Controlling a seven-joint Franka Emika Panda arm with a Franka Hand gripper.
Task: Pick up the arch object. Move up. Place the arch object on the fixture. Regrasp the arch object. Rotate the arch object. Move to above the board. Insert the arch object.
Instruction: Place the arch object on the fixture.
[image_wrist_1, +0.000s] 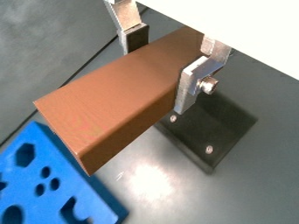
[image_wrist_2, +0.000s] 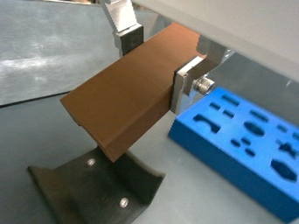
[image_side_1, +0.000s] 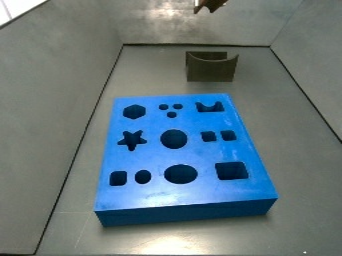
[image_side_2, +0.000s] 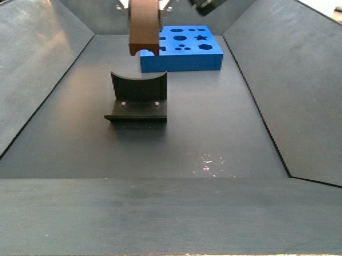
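Note:
The arch object (image_wrist_1: 111, 105), a long orange-brown bar, hangs in the air with my gripper (image_wrist_1: 163, 57) shut on one end of it. Both silver fingers (image_wrist_2: 187, 83) press its opposite sides in both wrist views. In a side view the arch object (image_side_2: 143, 27) hangs upright above and just behind the fixture (image_side_2: 136, 98), not touching it. The dark fixture (image_wrist_2: 93, 184) with its scooped top lies below the bar's free end. The blue board (image_side_1: 181, 150) with shaped cutouts lies flat on the floor. Only a tip of the arch object (image_side_1: 207, 4) shows at that view's upper edge.
Grey sloping walls (image_side_2: 54, 70) enclose the dark floor on all sides. The fixture (image_side_1: 210, 66) stands by the back wall, a short gap from the board (image_side_2: 187, 45).

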